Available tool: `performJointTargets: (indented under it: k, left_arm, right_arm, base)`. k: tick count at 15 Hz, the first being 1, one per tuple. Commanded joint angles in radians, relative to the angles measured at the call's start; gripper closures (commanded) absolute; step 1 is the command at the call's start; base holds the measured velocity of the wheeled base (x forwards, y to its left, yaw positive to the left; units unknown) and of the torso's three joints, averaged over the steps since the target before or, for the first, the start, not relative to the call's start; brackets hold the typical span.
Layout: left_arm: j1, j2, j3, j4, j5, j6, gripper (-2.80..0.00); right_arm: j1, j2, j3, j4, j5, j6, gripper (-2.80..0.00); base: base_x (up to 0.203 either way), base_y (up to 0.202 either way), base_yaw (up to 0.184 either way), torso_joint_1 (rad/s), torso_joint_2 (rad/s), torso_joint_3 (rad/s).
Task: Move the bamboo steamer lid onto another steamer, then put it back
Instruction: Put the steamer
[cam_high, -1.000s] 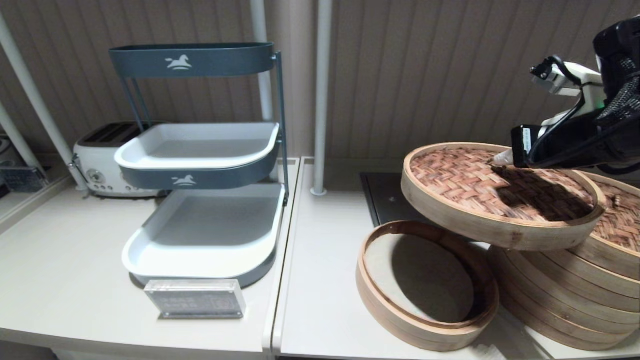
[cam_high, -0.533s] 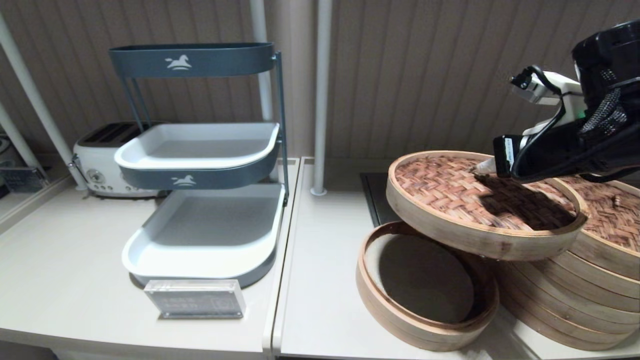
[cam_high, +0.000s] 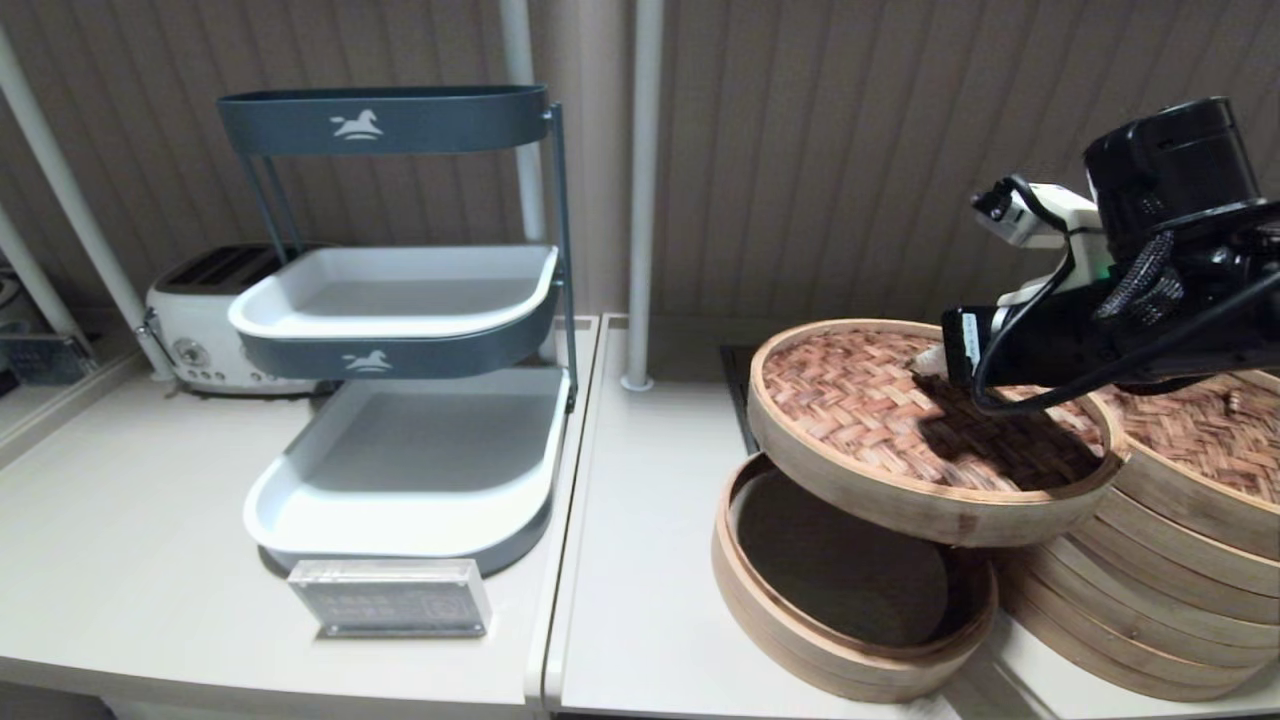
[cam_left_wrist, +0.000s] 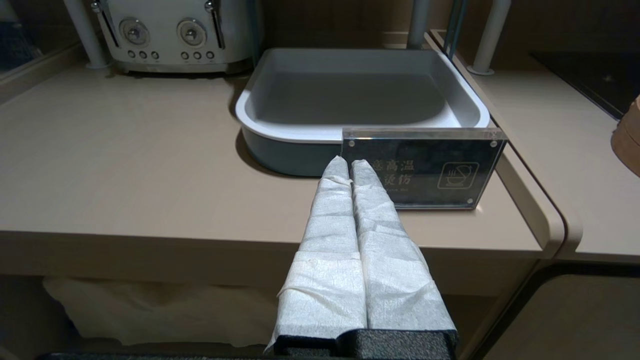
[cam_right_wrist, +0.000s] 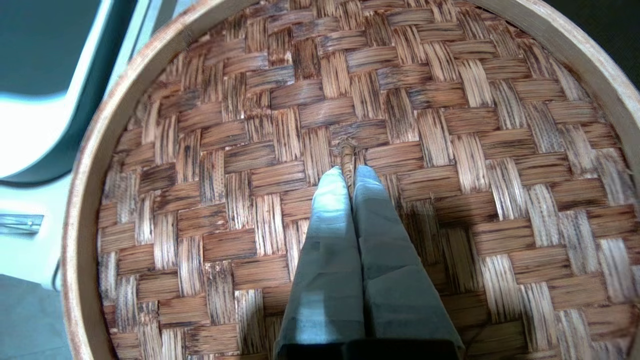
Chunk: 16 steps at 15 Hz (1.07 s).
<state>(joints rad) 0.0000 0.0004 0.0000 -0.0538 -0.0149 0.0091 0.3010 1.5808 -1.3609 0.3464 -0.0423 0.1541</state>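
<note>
The bamboo steamer lid (cam_high: 870, 400), with its reddish-brown woven top and pale rim, hangs tilted in the air at the right of the counter. My right gripper (cam_high: 930, 362) is shut on its thin loop handle (cam_right_wrist: 346, 150); the right wrist view shows the gripper (cam_right_wrist: 348, 172) over the weave (cam_right_wrist: 250, 150). The lid overhangs the low single-tier basket (cam_high: 800, 640) and the left side of the tall stacked steamer (cam_high: 1150, 600). That steamer carries a second woven lid with a pale knob (cam_high: 1235, 400). My left gripper (cam_left_wrist: 349, 162) is shut on nothing, low before the counter's front edge.
A three-tier grey and white tray rack (cam_high: 400, 300) stands on the left counter, with a white toaster (cam_high: 200, 310) behind it and an acrylic sign (cam_high: 390, 597) in front. A black hob plate (cam_high: 745, 390) lies behind the basket. A white pole (cam_high: 640, 200) rises at the back.
My right gripper has carried the lid leftward and lower, off the tall steamer's side and further over the low basket. The left arm has not moved.
</note>
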Motion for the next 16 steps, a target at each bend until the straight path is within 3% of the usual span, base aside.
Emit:
performJointTargets:
  k: [1, 5, 10, 16]
  left_arm:
    - [0.000, 0.000, 0.028, -0.001, 0.000, 0.000, 0.00]
    - [0.000, 0.000, 0.028, 0.000, 0.000, 0.000, 0.00]
    - [0.000, 0.000, 0.028, 0.000, 0.000, 0.000, 0.00]
    - [0.000, 0.000, 0.028, -0.001, 0.000, 0.000, 0.00]
  right_arm:
    - [0.017, 0.016, 0.010, -0.009, -0.001, 0.010, 0.00]
    - [0.041, 0.054, 0.033, -0.020, -0.002, 0.020, 0.00]
    - [0.027, 0.079, 0.137, -0.156, -0.005, 0.021, 0.00]
    - [0.024, 0.151, 0.150, -0.168, -0.014, 0.022, 0.00]
  base:
    - [0.000, 0.000, 0.000, 0.000, 0.00, 0.000]
    - [0.000, 0.000, 0.000, 0.000, 0.00, 0.000]
    - [0.000, 0.000, 0.000, 0.000, 0.00, 0.000]
    - [0.000, 0.000, 0.000, 0.000, 0.00, 0.000]
